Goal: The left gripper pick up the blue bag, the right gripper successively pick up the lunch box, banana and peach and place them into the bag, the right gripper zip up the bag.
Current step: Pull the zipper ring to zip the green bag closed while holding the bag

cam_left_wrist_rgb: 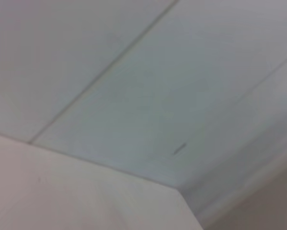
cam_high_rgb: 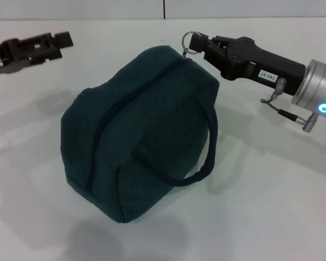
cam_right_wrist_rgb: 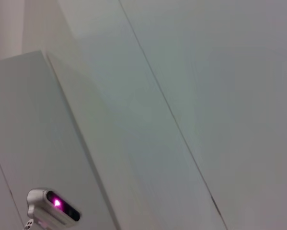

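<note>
Dark teal cloth, that is the bag (cam_high_rgb: 138, 136), sitting in the middle of the white table (cam_high_rgb: 271, 206) with its zip (cam_high_rgb: 131, 89) drawn closed and one handle (cam_high_rgb: 203, 157) drooping down its side. The right gripper (cam_high_rgb: 198, 44) pinches the metal ring (cam_high_rgb: 193, 42) at the zip's far end. The left gripper (cam_high_rgb: 62, 39) hangs well apart over the table's far left; it is empty, but I cannot tell whether it is open or closed.

The blue bag (cam_high_rgb: 138, 133), zipped shut, hides whatever is inside it
</note>
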